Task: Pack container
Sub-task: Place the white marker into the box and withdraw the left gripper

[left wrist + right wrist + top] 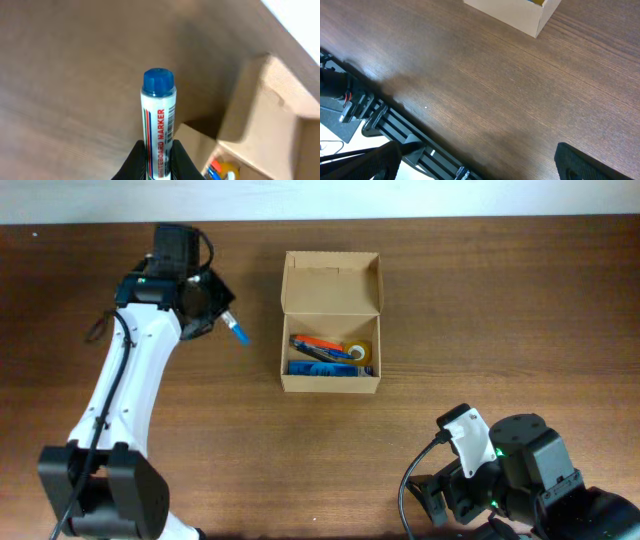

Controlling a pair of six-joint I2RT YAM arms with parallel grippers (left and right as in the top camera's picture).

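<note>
The container (pixel 331 383), a tan cardboard box with its flap lid open and standing up at the back, sits mid-table. Inside lie an orange pen, blue pens and a yellow tape roll. My left gripper (pixel 218 315) hovers left of the box, shut on a white whiteboard marker (pixel 238 331) with a blue cap pointing toward the box. In the left wrist view the marker (pixel 158 120) sticks out between the jaws (pixel 156 162), with the box (pixel 270 105) to the right. My right gripper (pixel 477 165) is open and empty near the front right edge; the box corner (pixel 520 12) shows far off.
The table is dark brown wood (pixel 450 310). The right arm's base and cables (pixel 500 480) sit at the front right corner. In the right wrist view a black rail (pixel 405 132) runs along the table's edge.
</note>
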